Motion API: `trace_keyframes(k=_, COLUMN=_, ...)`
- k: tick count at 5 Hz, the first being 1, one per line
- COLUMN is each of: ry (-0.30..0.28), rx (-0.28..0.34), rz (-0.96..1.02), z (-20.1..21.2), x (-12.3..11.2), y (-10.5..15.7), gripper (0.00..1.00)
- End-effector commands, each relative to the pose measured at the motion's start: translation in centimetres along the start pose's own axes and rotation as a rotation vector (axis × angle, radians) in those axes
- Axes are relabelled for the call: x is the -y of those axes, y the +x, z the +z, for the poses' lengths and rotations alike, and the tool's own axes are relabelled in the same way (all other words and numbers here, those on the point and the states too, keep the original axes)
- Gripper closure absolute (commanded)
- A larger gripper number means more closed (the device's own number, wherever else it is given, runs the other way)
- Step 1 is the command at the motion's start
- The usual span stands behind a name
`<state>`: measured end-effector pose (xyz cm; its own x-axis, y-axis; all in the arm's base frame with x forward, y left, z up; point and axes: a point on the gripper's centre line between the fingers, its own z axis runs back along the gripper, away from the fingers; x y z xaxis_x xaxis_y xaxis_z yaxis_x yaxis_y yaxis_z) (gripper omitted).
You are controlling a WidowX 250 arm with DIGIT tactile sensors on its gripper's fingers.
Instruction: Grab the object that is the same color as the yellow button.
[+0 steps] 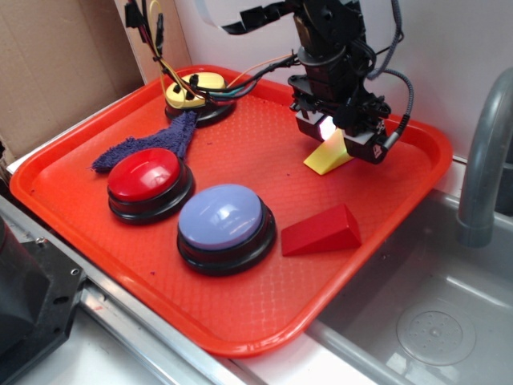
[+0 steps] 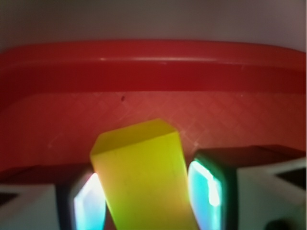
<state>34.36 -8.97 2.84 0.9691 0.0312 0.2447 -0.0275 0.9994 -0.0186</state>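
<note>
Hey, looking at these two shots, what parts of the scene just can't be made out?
- Yellow button: exterior view, wires cover much of its dome.
- Yellow wedge: exterior view, pincer hides its top; wrist view, the bottom edge cuts it off.
- Pad contact: wrist view, glare and blur hide whether the pads touch the wedge.

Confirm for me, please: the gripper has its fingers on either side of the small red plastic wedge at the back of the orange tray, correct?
Not quite: the gripper straddles the small yellow plastic wedge, as the wrist view shows. The red wedge lies untouched nearer the orange tray's front.
</note>
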Motion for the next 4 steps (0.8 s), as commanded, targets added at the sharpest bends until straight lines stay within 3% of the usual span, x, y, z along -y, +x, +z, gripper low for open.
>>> trace_keyframes(k=1, ry=0.002, rx=-0.01, rz=0.051, z=5.0, x=-0.1, y=2.2, gripper=1.0)
trace_keyframes(k=3, ry=0.127, rx=-0.037, rz=0.215, z=12.5, x=-3.5, y=2.0, gripper=1.0)
trace_keyframes(k=4, ry=0.171, rx=-0.035, rz=0.318, z=16.7, x=-6.3, y=1.2, gripper=1.0)
